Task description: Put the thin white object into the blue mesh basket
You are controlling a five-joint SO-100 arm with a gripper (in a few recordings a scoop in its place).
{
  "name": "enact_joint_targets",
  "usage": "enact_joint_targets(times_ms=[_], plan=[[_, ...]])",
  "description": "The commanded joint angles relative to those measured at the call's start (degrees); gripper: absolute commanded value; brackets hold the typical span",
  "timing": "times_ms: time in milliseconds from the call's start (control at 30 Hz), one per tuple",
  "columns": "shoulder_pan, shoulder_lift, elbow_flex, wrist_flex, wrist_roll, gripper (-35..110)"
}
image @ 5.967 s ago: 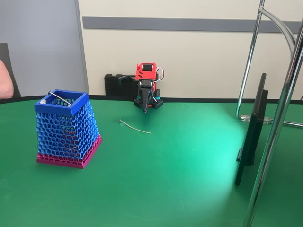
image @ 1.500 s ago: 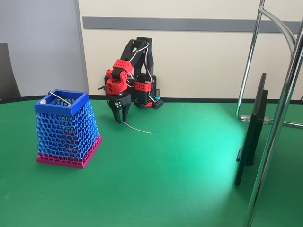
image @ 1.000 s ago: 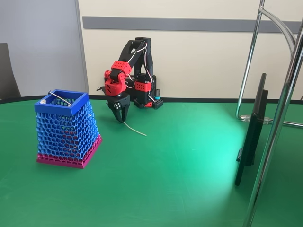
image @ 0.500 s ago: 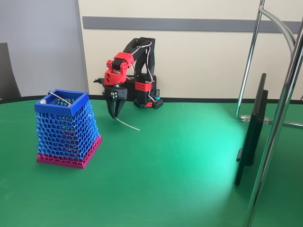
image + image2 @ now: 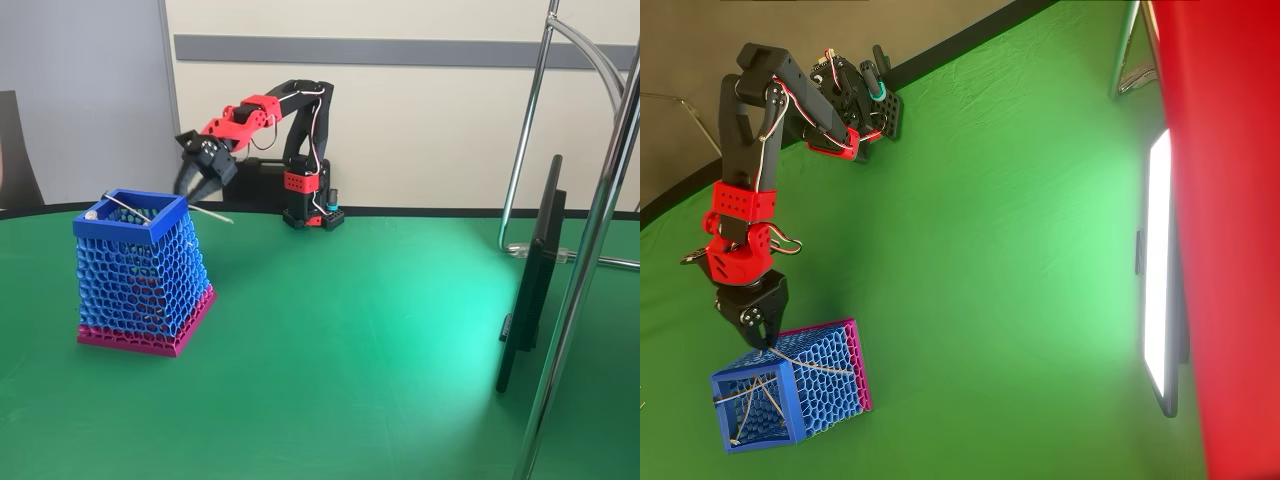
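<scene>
The blue mesh basket with a pink base stands on the green table at the left; from overhead, the basket is at the lower left. My red and black gripper hangs in the air beside the basket's right rim corner, shut on the thin white object. The stick juts out to the right of the fingers, off the table. In the overhead view the gripper sits just above the basket's upper corner, and the white object slants down to the right of the basket.
A grey metal rod with a ball end leans inside the basket. A dark monitor and a chrome stand occupy the right side. The arm's base stands at the table's far edge.
The gripper closed on the white object on the table, lifted it and swung left and up with it, from the table's middle to the basket's rim.
</scene>
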Motion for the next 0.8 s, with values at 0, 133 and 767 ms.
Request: enact_joint_targets(times_ms=[0,133,767], plan=[[1.5,1.6,-3.3,-6.2,-1.4,1],[3.4,-0.2,-5.4,-13.9,-4.1,1],[9.4,-11.3,-26.0,-16.6,-32.3,1]])
